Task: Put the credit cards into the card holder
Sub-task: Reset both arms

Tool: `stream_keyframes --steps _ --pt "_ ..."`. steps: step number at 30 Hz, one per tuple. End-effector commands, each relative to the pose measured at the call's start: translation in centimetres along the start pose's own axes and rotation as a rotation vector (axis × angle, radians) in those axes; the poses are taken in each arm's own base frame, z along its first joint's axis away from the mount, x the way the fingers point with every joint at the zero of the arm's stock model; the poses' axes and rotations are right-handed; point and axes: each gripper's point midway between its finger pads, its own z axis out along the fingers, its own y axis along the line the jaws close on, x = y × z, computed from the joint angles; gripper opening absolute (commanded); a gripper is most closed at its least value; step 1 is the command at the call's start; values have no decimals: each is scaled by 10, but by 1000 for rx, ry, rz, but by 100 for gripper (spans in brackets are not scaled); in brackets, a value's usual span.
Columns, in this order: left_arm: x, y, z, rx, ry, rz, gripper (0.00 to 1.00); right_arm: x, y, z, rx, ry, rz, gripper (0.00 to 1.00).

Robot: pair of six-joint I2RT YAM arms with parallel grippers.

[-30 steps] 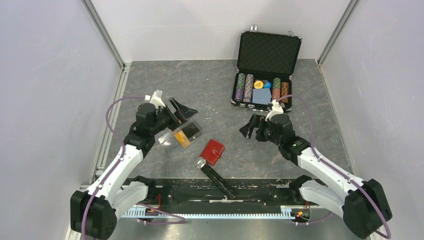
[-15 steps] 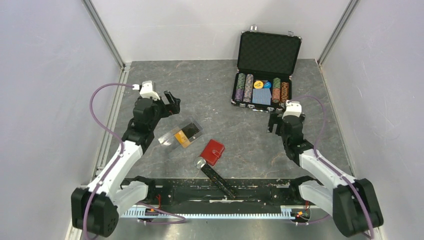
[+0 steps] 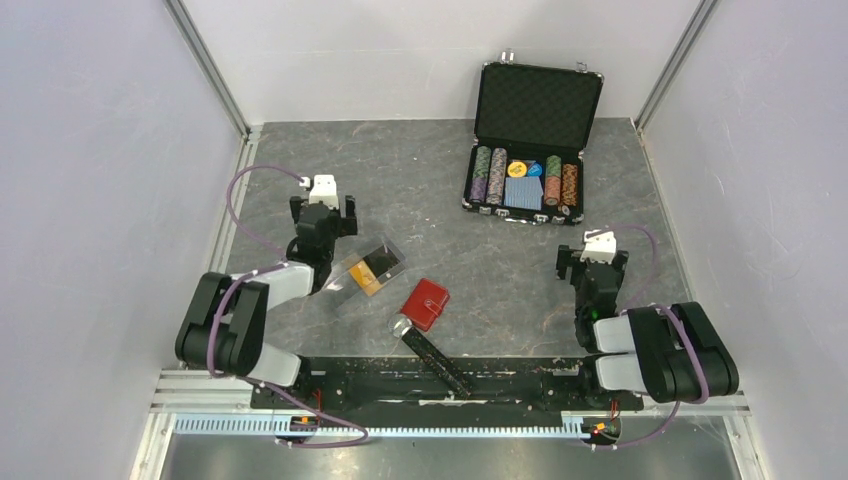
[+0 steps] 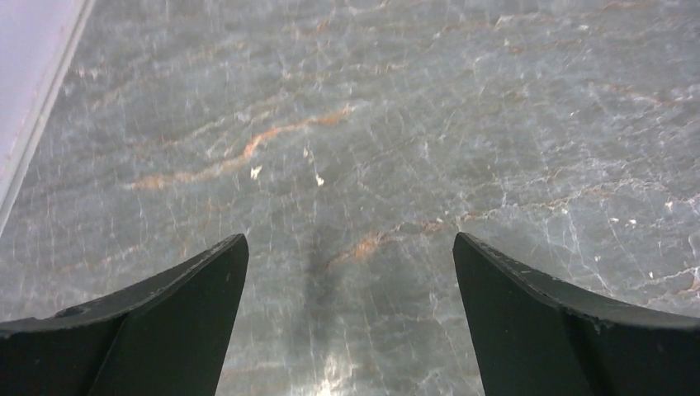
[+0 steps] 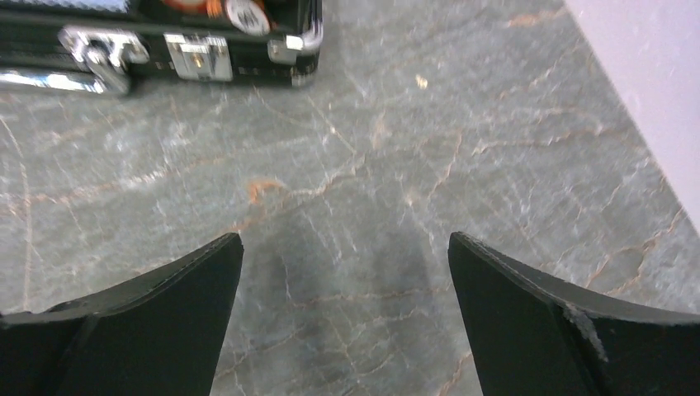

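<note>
The credit cards, one orange-gold (image 3: 361, 277) and one black (image 3: 383, 262), lie together in a clear plastic case (image 3: 345, 275) left of the table's middle. The card holder (image 3: 425, 303), a small red wallet, lies folded shut on the table just right of them. My left gripper (image 3: 322, 212) is open and empty, a little behind and left of the case; its wrist view (image 4: 347, 239) shows only bare stone surface. My right gripper (image 3: 592, 262) is open and empty, far right of the wallet; its wrist view (image 5: 344, 238) shows only bare surface between the fingers.
An open black poker-chip case (image 3: 530, 130) with chips and a blue card deck stands at the back right; its front edge and latches (image 5: 190, 51) show in the right wrist view. A black strip with a metal ring (image 3: 435, 352) lies near the front edge, below the wallet.
Both arms have drawn back toward their bases and folded up. The left gripper left the clear case and the right gripper moved right and nearer. Cards, case and wallet have not moved.
</note>
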Motion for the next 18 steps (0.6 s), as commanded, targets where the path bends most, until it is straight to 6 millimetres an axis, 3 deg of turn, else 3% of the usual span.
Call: stream_keyframes --steps 1,4,7,10,12,14,18 --pt "-58 5 9 31 -336 13 100 -39 -10 -15 18 -228 30 98" --pt "-32 11 13 26 -309 -13 100 -44 -17 -27 34 -289 54 98" --pt "-35 9 1 50 -362 -22 100 -42 -16 -24 37 -276 49 98" --pt "-54 14 -20 56 -397 -76 100 -41 -15 -23 34 -266 46 98" --pt "-55 13 -30 68 -317 -97 100 -41 -16 -23 36 -270 46 98" --pt "-43 21 -37 32 -201 -71 100 -41 -16 -23 35 -270 46 98" --pt "2 38 -34 -65 -194 -77 100 -42 -16 -23 36 -272 47 98"
